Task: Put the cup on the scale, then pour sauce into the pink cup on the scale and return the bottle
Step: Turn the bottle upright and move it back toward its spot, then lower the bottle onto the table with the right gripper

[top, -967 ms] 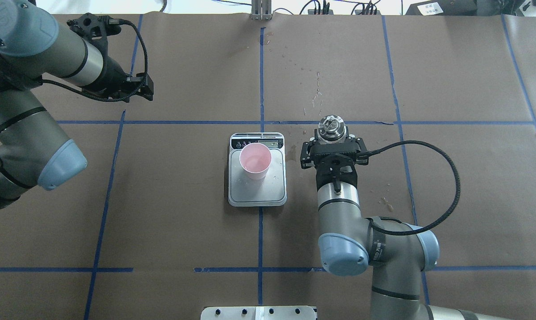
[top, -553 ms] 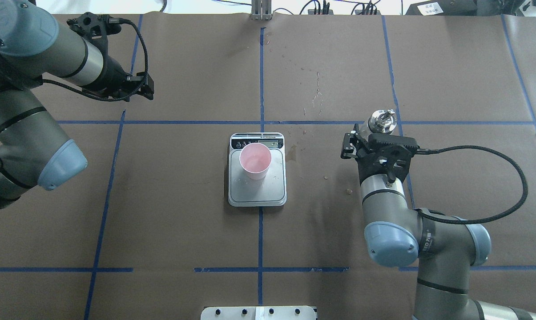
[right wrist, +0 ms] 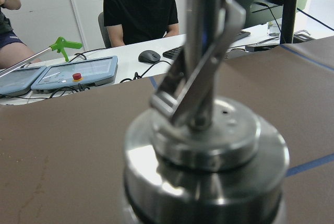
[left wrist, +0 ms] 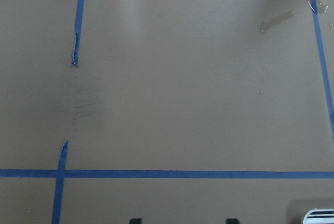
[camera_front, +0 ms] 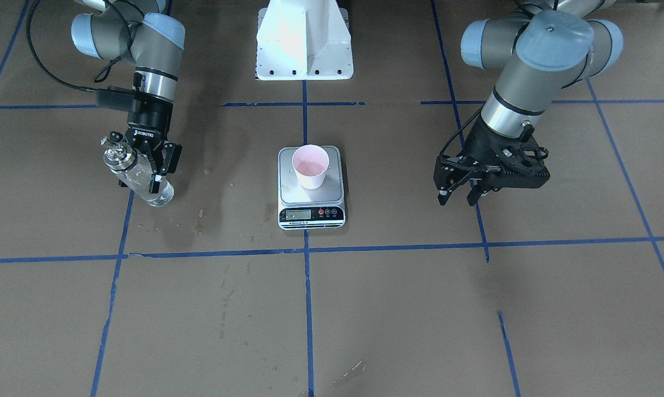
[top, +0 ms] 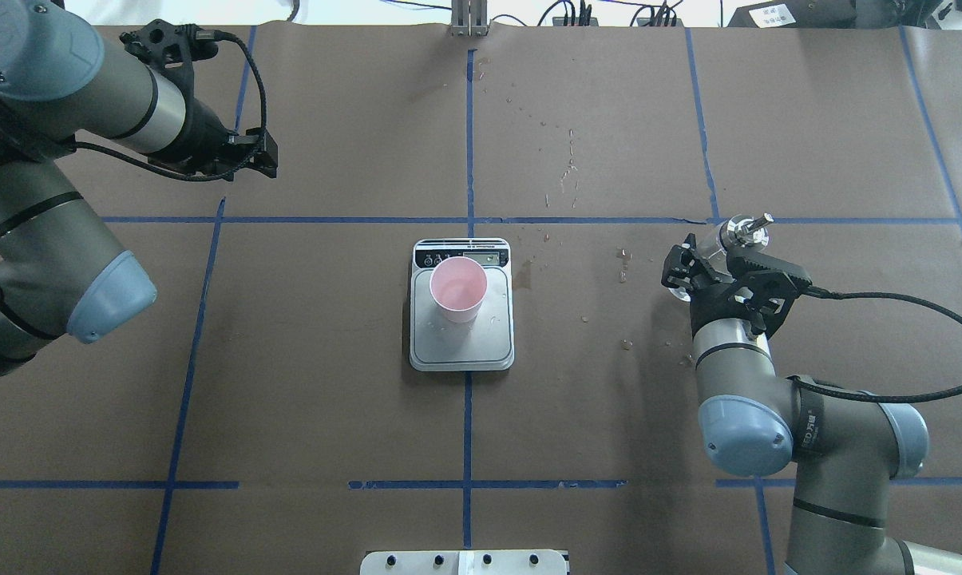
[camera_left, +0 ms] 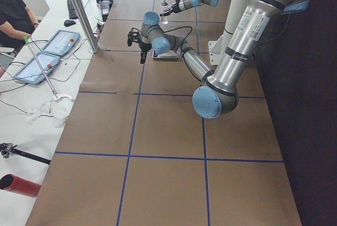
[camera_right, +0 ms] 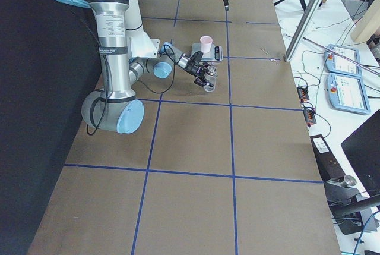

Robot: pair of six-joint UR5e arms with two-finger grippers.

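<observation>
- Bottle point(camera_front: 135, 177) — small, clear, cylindrical glass with a shiny silver pour-spout cap — is now well out on the robot's right side of the tabletop point(camera_front: 398, 309), well apart from the scale. A second ago it stood close beside the scale's right edge.
- The right hand point(camera_front: 143, 175) is clamped around the bottle's body. The bottle hangs tilted, cap leaning away from the base, and its base is low over the brown paper. Whether it touches cannot be told.
- The small pale pink tapered cup point(camera_front: 310, 165) stands upright on the flat silver steel scale point(camera_front: 332, 190), toward the display end, exactly where it stood a second ago.
- How much liquid the cup holds is not readable from these views.
- The left hand point(camera_front: 457, 196) hangs over bare paper on the robot's left, its fingers spread and nothing between them. It has not moved.
- Scattered droplets point(top: 624, 257) mark the paper between scale and bottle.
- My reading: placing the cup is done and the pour looks over — the carry away from the scale suggests the return leg is under way.
- What seems left is to bring the bottle upright, seat its base flat, then let go. Released while tilted, it would likely topple or dribble from the spout.
</observation>
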